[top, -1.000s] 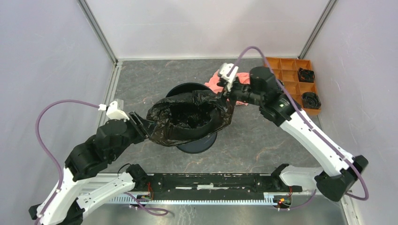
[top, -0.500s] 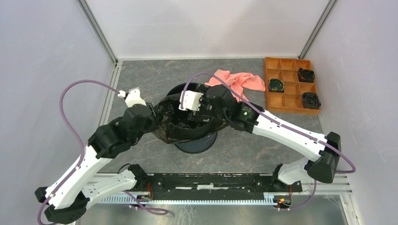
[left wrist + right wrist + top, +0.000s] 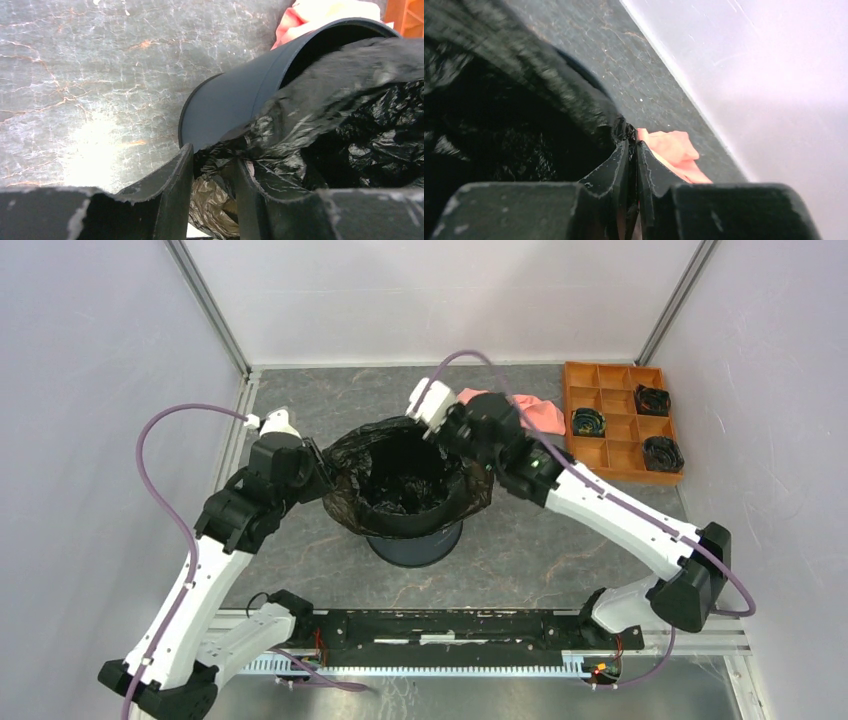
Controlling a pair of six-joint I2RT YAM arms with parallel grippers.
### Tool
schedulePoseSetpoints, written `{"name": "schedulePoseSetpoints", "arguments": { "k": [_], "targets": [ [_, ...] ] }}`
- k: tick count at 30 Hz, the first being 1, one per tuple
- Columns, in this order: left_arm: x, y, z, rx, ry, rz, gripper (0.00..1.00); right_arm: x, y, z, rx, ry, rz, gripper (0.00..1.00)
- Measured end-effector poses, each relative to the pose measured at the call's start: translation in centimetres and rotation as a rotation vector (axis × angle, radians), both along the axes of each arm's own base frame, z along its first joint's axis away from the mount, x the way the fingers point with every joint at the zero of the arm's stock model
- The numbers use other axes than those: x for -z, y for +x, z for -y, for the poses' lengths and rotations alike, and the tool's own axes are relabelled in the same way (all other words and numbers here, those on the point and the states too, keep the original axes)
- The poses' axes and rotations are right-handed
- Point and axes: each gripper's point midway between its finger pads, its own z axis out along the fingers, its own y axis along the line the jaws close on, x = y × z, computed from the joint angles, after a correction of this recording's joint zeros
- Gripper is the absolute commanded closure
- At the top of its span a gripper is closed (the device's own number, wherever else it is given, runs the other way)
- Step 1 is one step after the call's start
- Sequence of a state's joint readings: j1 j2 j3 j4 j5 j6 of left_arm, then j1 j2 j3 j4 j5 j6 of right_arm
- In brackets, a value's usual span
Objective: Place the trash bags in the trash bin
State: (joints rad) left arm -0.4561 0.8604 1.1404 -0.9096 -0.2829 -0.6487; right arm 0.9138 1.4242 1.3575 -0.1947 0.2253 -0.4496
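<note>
The trash bin (image 3: 415,545) stands upright near the middle of the grey tabletop (image 3: 560,540), between the two arms. The trash bag (image 3: 350,502) sits in its mouth, opened wide, with its wrinkled rim held up above the bin by the two end effectors. Only the lower part of the bin's dark wall shows below the plastic in the top view.

The left end effector (image 3: 214,156) is at the bag's left edge, clenched on a bunched fold of the black plastic that fills the gap between its fingers, just beside the bin's outer wall. The right end effector (image 3: 632,145) is at the far right part of the rim, its jaws pressed almost together on a thin pinch of the bag's edge.

A pink cloth (image 3: 535,412) lies on the tabletop behind the bin, and an orange tray (image 3: 606,454) sits in the far right corner.
</note>
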Motion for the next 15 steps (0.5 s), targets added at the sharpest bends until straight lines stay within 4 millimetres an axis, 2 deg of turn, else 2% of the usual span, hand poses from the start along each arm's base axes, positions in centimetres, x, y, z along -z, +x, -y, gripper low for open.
{"name": "schedulePoseSetpoints", "arguments": {
  "k": [2,4,6,9,12,15],
  "targets": [
    [0.4,0.4,0.3,0.025,-0.006,-0.019,0.56,-0.4,1.5,1.1,-0.001,0.100,-0.065,0.90],
    [0.7,0.7,0.6,0.048,-0.015,-0.028,0.53,-0.8,3.0,2.0,-0.004,0.181,-0.134,0.91],
    [0.8,0.8,0.8,0.066,-0.021,-0.032,0.51,-1.6,4.5,2.4,-0.014,0.260,-0.191,0.95],
    [0.5,0.9,0.9,0.084,-0.026,-0.016,0.54,-2.4,5.8,1.4,-0.073,0.363,-0.288,0.95],
    [0.2,1.0,1.0,0.096,-0.031,0.004,0.58,-1.4,6.7,0.4,-0.132,0.441,-0.418,0.95],
    [0.0,1.0,1.0,0.102,-0.031,0.020,0.49,1.0,7.1,0.2,-0.130,0.459,-0.532,0.75]
  ]
}}
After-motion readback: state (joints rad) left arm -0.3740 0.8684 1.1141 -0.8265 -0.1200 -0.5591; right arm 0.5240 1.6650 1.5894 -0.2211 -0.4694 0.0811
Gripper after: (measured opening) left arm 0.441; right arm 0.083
